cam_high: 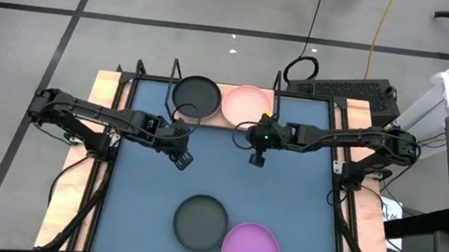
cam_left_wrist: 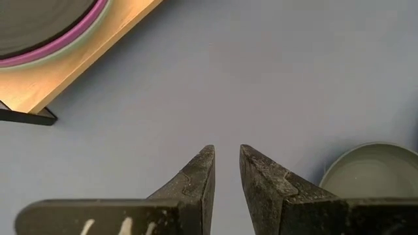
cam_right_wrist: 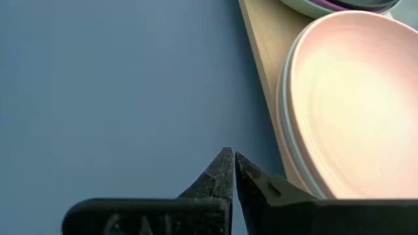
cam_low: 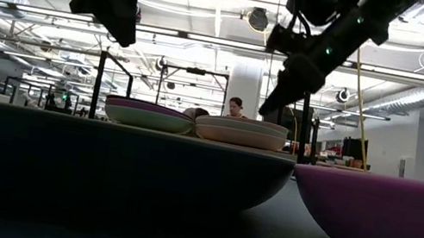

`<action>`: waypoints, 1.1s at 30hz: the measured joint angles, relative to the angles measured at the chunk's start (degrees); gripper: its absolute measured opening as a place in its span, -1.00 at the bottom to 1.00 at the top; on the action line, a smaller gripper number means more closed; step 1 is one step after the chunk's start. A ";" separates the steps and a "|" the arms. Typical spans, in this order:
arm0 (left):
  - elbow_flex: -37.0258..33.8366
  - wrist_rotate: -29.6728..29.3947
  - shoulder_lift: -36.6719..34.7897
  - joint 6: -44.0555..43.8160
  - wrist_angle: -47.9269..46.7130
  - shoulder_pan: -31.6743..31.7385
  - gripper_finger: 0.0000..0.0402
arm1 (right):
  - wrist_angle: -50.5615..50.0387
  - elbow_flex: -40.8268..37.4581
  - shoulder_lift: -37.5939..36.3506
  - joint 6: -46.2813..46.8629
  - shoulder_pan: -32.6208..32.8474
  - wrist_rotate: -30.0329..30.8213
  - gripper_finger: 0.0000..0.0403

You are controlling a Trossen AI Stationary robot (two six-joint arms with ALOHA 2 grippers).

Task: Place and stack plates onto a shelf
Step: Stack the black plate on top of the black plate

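Two stacks of plates stand on the wooden shelf (cam_high: 234, 120) at the far side: one with a dark grey plate (cam_high: 196, 97) on top, with purple and mint rims under it (cam_left_wrist: 65, 44), and one with a pink plate (cam_high: 246, 105) on top. A dark grey plate (cam_high: 201, 222) and a purple plate (cam_high: 250, 250) lie flat on the blue mat near the near edge, the purple one right beside the grey one. My left gripper (cam_high: 182, 159) hangs over the bare mat, open by a narrow gap (cam_left_wrist: 225, 153). My right gripper (cam_high: 258, 158) hovers just in front of the pink stack, shut (cam_right_wrist: 230, 153).
The dark blue mat (cam_high: 300, 202) covers the table between black rails on both sides. Thin black wire posts (cam_low: 100, 82) frame the shelf. A keyboard (cam_high: 343, 90) and cables lie beyond the far edge. A person (cam_low: 235, 106) is far off in the room.
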 joint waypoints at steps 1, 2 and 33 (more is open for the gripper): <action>0.00 0.00 0.00 0.02 0.00 0.00 -0.62 | 0.83 -0.61 0.00 -0.77 -0.21 0.14 -1.00; 0.00 0.00 0.00 0.00 0.00 0.00 -0.62 | 1.63 -1.09 0.00 -1.52 -0.37 0.22 -1.00; 0.00 -0.09 0.00 -5.14 0.02 0.00 -0.62 | 18.90 -8.51 4.30 -28.44 -2.55 6.50 -1.00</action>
